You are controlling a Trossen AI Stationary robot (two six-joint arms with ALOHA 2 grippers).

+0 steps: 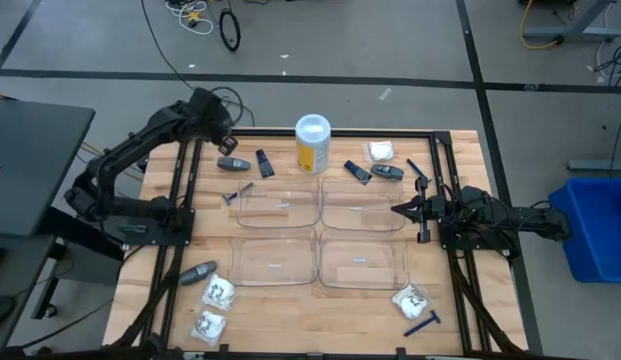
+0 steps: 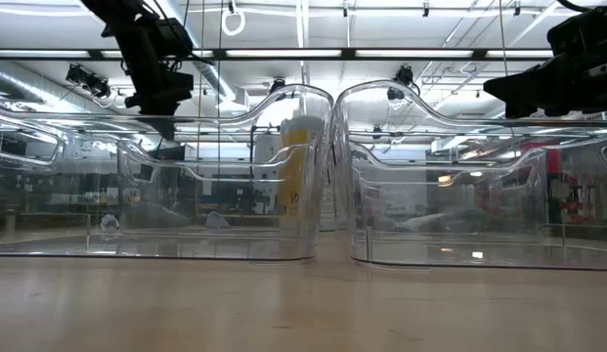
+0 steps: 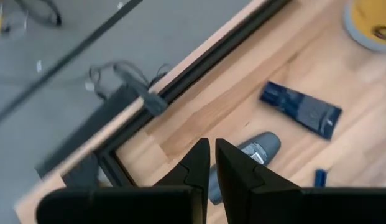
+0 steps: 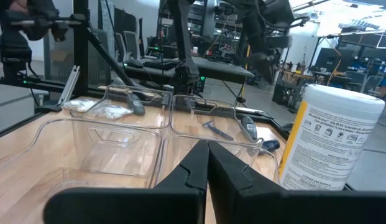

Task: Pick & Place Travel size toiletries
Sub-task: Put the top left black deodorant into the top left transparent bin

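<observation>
Wooden table [image 1: 300,310], grey oval stick [image 3: 252,155] just beneath left fingers [image 3: 199,168].

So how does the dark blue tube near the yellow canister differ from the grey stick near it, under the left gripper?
The dark blue tube is flat and rectangular, while the grey stick is rounded and oval. The tube lies fully visible beside the yellow canister; the stick is partly hidden behind the left gripper, which hangs right above it. The tube is plain dark blue; the stick carries a pale label. Both lie flat on the wooden table, outside the clear trays.
</observation>
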